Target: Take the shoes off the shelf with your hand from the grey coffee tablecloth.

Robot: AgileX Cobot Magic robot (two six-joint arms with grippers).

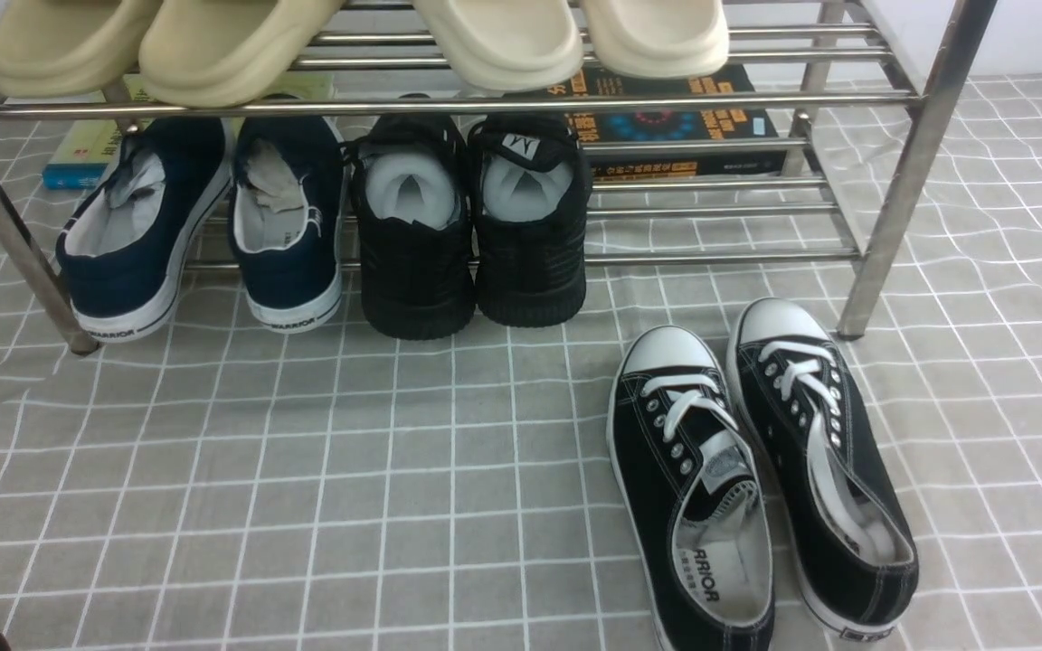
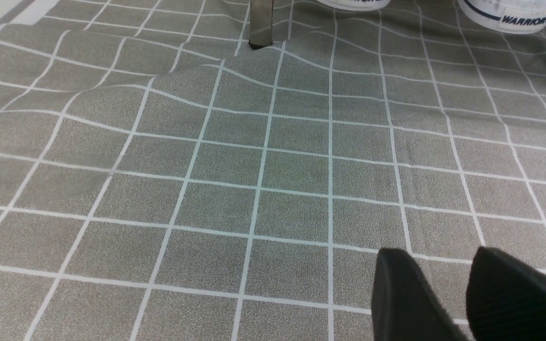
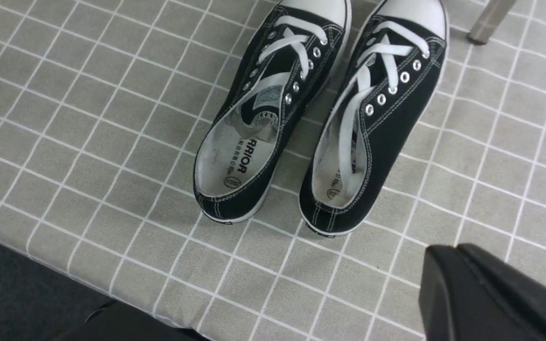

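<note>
Noting the shoes (image 1: 747, 479) off the shelf (image 1: 449, 104) and down on the grey coffee tablecloth (image 1: 304, 470), at the near right of the scene, just on the near side of the rack's right front leg. Standing on their soles, just beside each other, white toe caps pointing far toward the shelf, heels toward the near edge of the cloth. Laces loose, one trailing down inside the right shoe. Touched by neither arm.

Lower tier, left to middle: navy sneakers (image 1: 290, 244), then all-black pair (image 1: 417, 262), heels facing near. Upper tier: beige slippers (image 1: 232, 45) at left, cream slippers (image 1: 503, 36) toward the middle. Dark book (image 1: 675, 117) low at the far right of the shelf, blue-green book (image 1: 78, 154) at the far left.

Left gripper (image 2: 439, 255): over bare cloth, on the near side of the shelf's left front leg and well apart from it. Two black fingers spread, grid cloth showing between them, holding nothing.

Right gripper (image 3: 472, 279): hanging on the near side of the shoes, behind the heels, apart from them. Only one black block of it in the wrist view; it is closed.

Cloth rippled around the left leg, flat under the shoes.
</note>
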